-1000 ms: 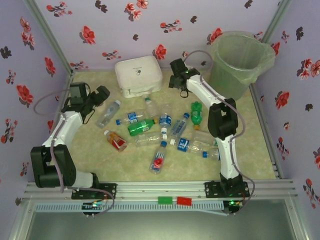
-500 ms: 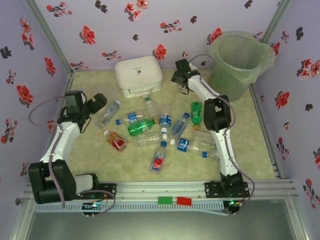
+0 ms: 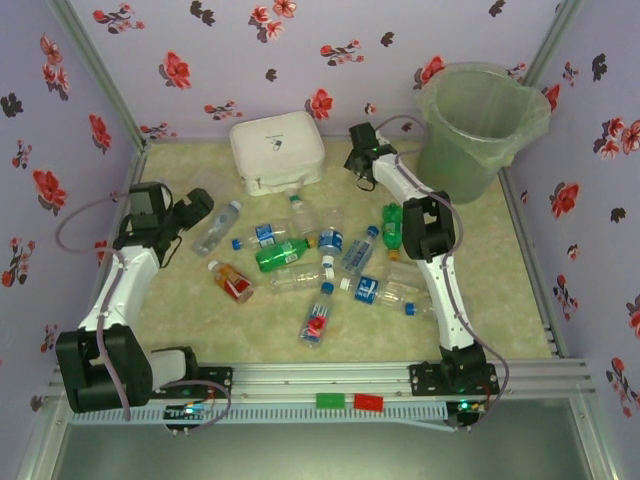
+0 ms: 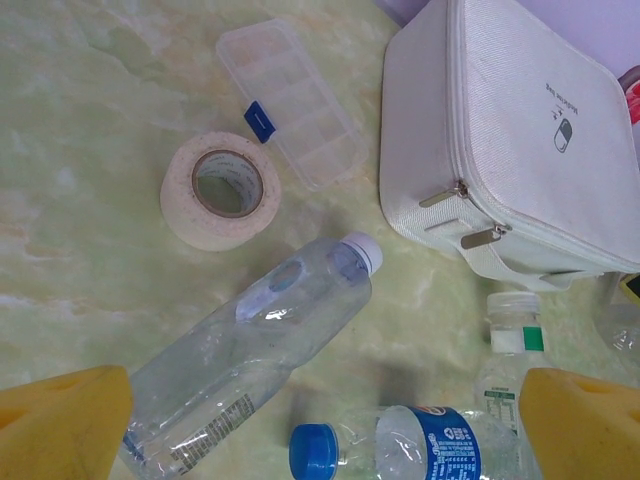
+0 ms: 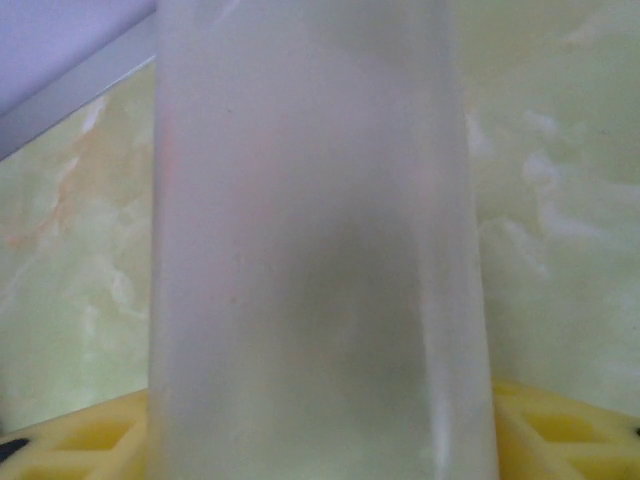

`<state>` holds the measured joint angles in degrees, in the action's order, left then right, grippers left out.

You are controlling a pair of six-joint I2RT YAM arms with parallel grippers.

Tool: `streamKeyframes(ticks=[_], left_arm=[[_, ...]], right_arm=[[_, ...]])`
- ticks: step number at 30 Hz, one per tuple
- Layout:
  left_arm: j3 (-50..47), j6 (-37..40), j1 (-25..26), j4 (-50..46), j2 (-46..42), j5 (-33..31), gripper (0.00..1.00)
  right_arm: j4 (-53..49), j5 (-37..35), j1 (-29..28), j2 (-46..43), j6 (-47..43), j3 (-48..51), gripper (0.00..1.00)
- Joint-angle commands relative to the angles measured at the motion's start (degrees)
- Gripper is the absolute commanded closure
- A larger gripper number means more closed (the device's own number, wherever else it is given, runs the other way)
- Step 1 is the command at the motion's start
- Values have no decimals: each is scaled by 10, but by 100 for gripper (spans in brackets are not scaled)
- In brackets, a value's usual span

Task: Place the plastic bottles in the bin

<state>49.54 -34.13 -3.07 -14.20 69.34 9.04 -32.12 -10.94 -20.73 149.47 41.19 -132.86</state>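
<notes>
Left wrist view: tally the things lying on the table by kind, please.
Plastic bottles: 3 (white-capped bottle, blue-capped bottle, green-banded bottle)
Tape roll: 1
Clear compartment box: 1
White zipped case: 1
Total: 6, leaving out a clear sliver at the right edge that I cannot identify.

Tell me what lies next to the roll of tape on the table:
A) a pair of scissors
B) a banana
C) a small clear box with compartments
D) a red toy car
C: in the left wrist view, a clear compartment box with a blue clasp lies right beside the roll of tape.
</notes>
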Motion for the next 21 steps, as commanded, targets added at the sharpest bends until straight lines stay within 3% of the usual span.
streamKeyframes(ticks=[1, 6, 15, 21], left_arm=[[-6, -9, -5, 0, -12, 4, 0], [-3, -17, -4, 12, -14, 6, 0], [-20, -74, -2, 108, -4, 52, 0], [-17, -94, 21, 145, 10, 57, 0]], right_arm=[[-13, 9, -5, -15, -18, -16, 45], [-14, 15, -13, -69, -63, 13, 48], [51, 63, -28, -264, -135, 192, 55], [27, 107, -23, -381, -187, 255, 57]])
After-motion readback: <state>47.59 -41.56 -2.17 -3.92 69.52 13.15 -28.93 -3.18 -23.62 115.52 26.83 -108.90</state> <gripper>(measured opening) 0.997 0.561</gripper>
